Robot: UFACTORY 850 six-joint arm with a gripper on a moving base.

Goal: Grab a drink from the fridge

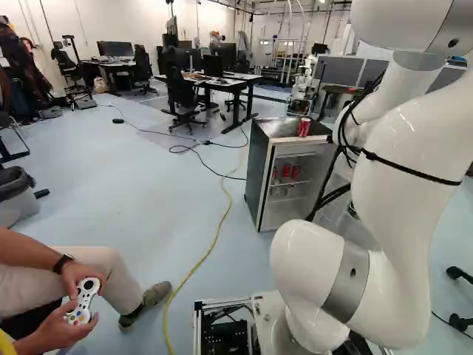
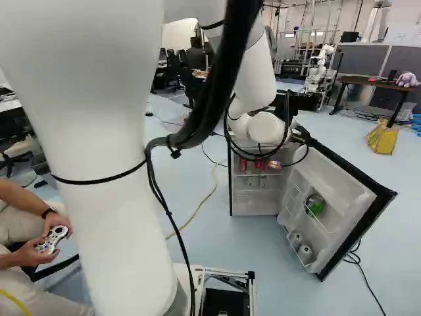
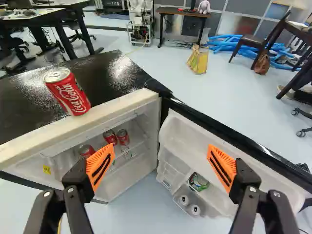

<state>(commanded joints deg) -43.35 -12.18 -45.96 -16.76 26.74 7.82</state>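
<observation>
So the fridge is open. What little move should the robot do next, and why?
I'd probably slide the hand sideways a little, toward the red cans inside the fridge. Its fingers are open, but the middle between them faces where the fridge meets its door, while the cans show over by one finger.

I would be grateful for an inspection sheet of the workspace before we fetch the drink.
Surface: black fridge top, bearing a red can near its front edge.
Job's things: fridge door open; more red cans on a shelf inside, a green can in the door.
Clutter: yellow bag on the floor beyond.
Gripper: open, holding nothing.
Cables: yellow cable on the floor beside the fridge.
Surroundings: seated person's hands on a controller; another robot beyond.
</observation>
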